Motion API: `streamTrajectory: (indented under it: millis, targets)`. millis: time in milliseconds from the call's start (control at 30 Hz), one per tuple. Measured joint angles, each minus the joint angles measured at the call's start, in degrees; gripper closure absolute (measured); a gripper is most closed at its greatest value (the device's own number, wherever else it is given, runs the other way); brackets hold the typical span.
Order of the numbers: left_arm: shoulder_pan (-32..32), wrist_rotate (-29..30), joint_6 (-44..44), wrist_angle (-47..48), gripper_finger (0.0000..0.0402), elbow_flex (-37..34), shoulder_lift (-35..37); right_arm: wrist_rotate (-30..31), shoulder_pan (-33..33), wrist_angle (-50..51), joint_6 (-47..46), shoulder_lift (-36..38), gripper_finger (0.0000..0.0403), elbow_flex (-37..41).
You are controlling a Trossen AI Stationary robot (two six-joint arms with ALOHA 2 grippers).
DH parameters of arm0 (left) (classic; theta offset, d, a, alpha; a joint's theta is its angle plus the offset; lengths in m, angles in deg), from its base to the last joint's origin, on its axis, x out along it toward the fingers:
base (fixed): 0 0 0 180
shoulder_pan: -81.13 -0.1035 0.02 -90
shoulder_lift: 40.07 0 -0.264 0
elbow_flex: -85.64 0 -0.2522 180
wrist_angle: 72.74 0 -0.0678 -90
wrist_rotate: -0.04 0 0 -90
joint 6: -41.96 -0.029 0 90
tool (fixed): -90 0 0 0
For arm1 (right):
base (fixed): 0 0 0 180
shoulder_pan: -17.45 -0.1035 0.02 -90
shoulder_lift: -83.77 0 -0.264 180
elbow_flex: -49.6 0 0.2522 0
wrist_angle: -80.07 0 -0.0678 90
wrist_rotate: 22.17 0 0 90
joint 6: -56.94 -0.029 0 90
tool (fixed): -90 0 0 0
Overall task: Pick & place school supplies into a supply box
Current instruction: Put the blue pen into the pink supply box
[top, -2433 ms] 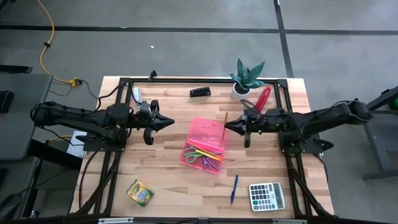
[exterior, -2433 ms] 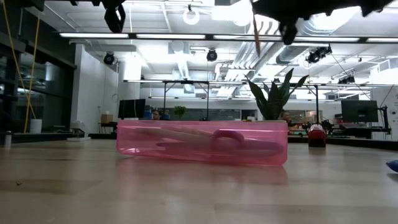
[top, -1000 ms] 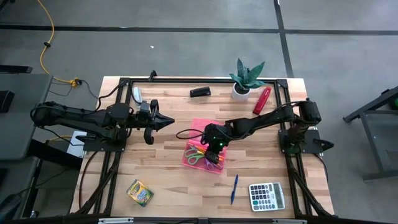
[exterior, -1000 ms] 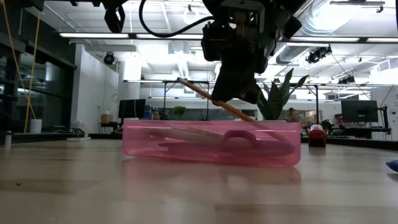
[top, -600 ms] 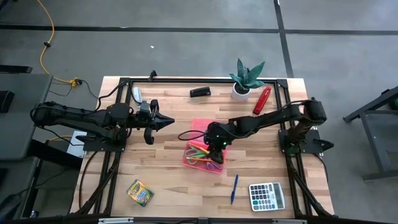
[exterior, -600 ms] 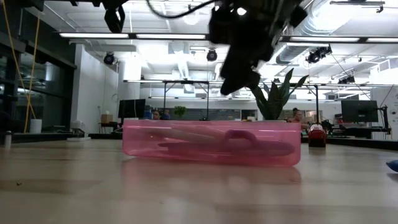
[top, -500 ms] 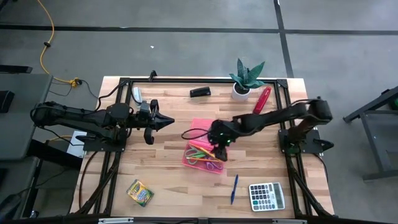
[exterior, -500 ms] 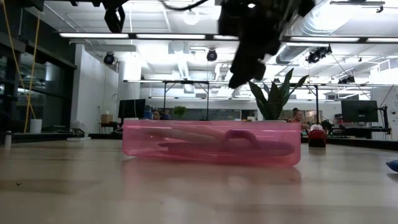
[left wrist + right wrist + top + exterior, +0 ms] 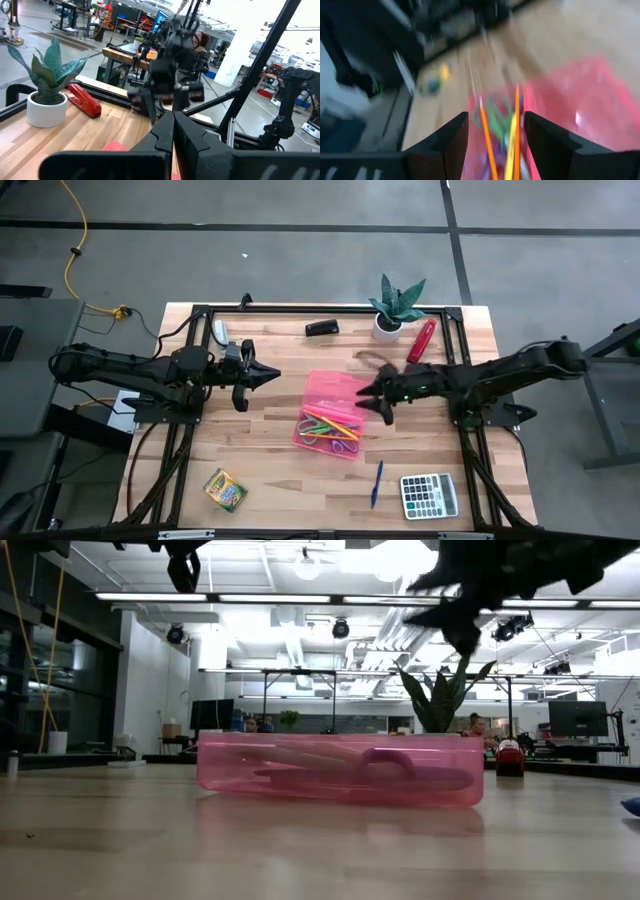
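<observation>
Wooden planks form the surface (image 9: pixel 270 450), shown from above. At its upper edge stand a potted plant (image 9: pixel 397 304), a red stapler-like object (image 9: pixel 421 339) and a small black item (image 9: pixel 321 328); a crayon box (image 9: pixel 225 489) lies at lower left and a grey calculator (image 9: pixel 429 495) at lower right. None of these lies between my end effectors and the supply box (image 9: pixel 331 414).

The supply box sits at centre frame, open, its long axis nearly vertical, tilted slightly from upper right to lower left. Inside it lie the green-handled scissors (image 9: pixel 315 434), the pink/purple-handled scissors (image 9: pixel 340 445) and the orange pencil (image 9: pixel 330 417), the pencil pointing along the box's slanted width.

My right end effector (image 9: pixel 370 393) hovers just beside the box's right edge, above the surface, its fingers spread and holding nothing. The right wrist view is motion-blurred yet shows the box contents between the parted fingers.

My left end effector (image 9: pixel 268 377) waits left of the box, apart from it, fingers pressed together.

The blue pen (image 9: pixel 376 483) lies on the surface below the box, nearly vertical in frame, well apart from both end effectors.
</observation>
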Motion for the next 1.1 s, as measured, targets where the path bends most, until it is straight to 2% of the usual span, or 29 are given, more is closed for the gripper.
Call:
streamTrajectory:
  millis: [133,267,367,1100]
  targets:
    - [0.0,0.35,0.0,-0.07,0.0401,0.0,0.0,5.37,0.03,-10.26,6.79,2.92,0.0217,1.33]
    - [-0.04,0.33,-0.23,-0.14,0.0401,0.0,0.0,6.04,0.03,-12.09,17.43,3.65,0.0217,0.29]
    - [-0.04,0.33,-1.77,-0.16,0.0401,0.0,0.0,6.03,0.02,-11.97,21.77,3.73,0.0217,-0.11]
    - [-0.02,0.29,-8.6,0.96,0.0401,0.0,0.0,5.98,0.03,-11.67,21.78,3.66,0.0217,-0.09]
